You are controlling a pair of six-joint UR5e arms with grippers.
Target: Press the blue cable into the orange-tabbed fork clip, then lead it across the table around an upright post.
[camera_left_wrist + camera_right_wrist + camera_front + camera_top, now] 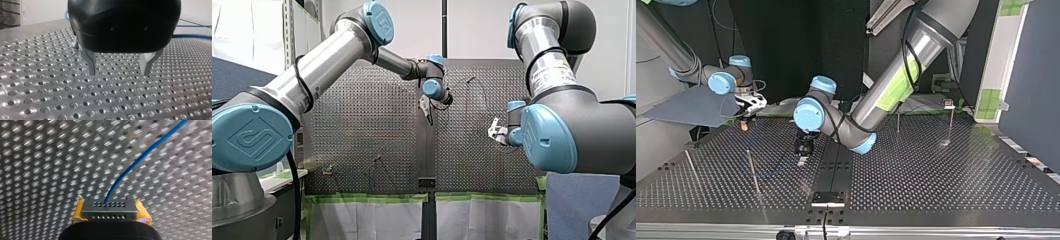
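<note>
Two grippers for you to check. My right gripper (108,200), with yellow pads, is clamped on the grey block at the end of the blue cable (140,160), which runs away from its fingers over the perforated table (37,170). In the top view you find this gripper at the upper left, just above an orange tab (743,125). My left gripper (117,73) hangs near mid-frame there, metal fingers apart, close over the table.

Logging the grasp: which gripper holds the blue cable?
My right gripper: yellow-padded fingers shut on the grey block at the blue cable's end; my left gripper is open, empty.
</note>
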